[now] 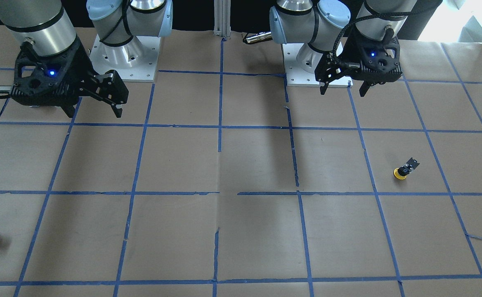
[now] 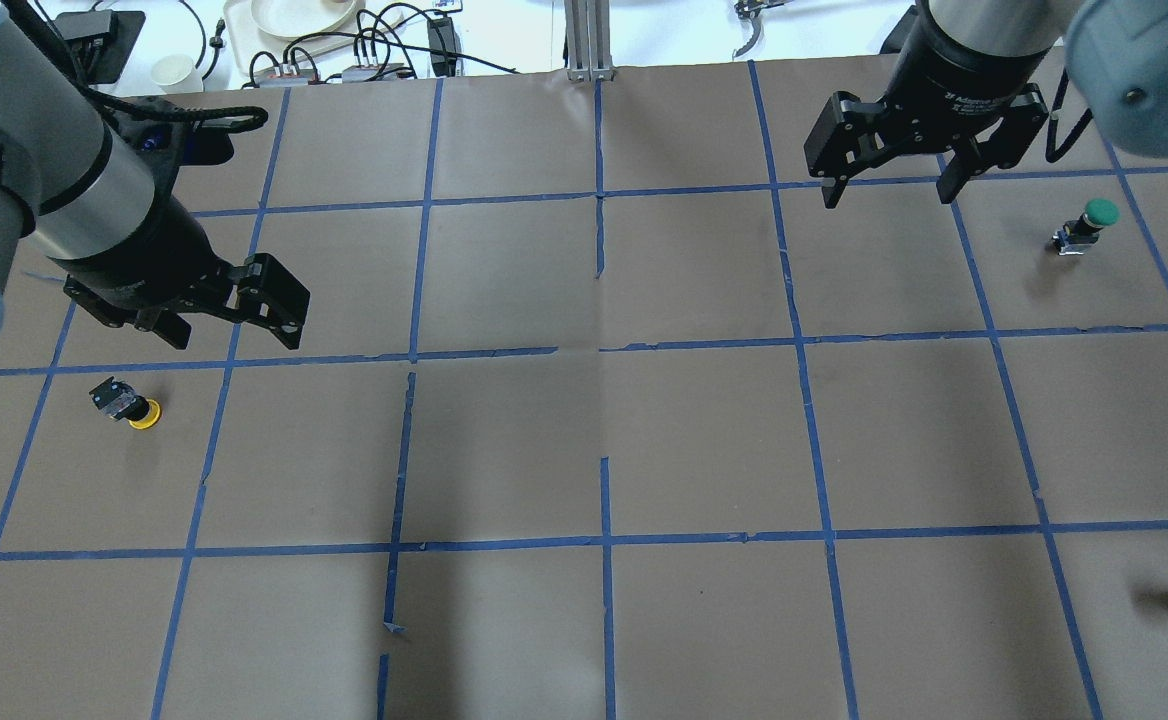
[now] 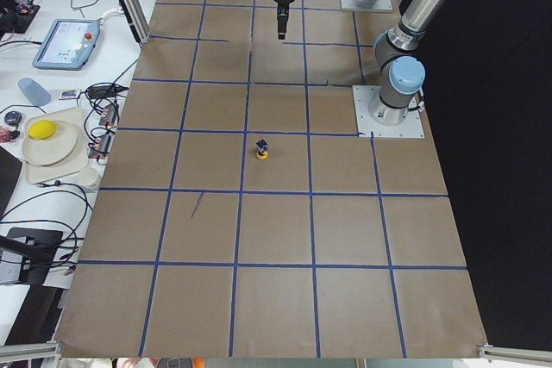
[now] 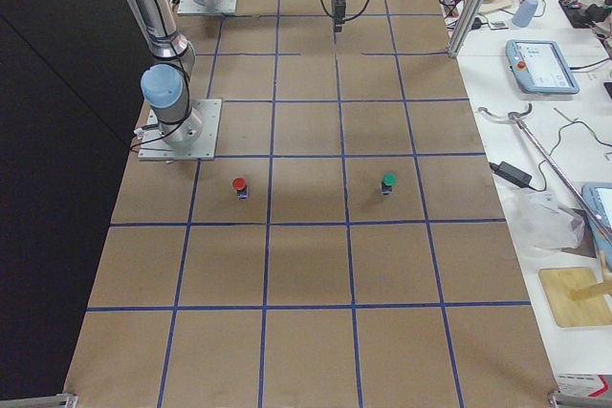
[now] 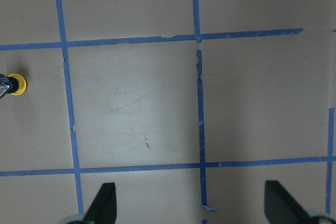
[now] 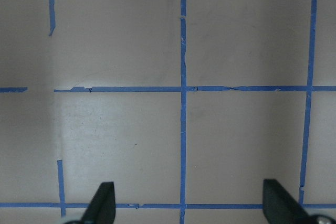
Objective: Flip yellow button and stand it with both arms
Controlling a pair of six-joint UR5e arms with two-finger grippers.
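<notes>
A small yellow-capped push button with a black body (image 2: 129,405) sits, seemingly cap-down, on the brown paper counter (image 2: 604,430) near the left gripper (image 2: 234,335). The right gripper (image 2: 889,192) hangs well apart. Both sets of jaws are spread wide, empty. I'd bring the left down squarely and pinch the body's flat sides, not the round cap.

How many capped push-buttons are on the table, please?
3. The yellow button is on the robot's left side, near the left gripper. The green button and red button are on its right side, the red closer to the robot. Others may be hidden from view.
</notes>
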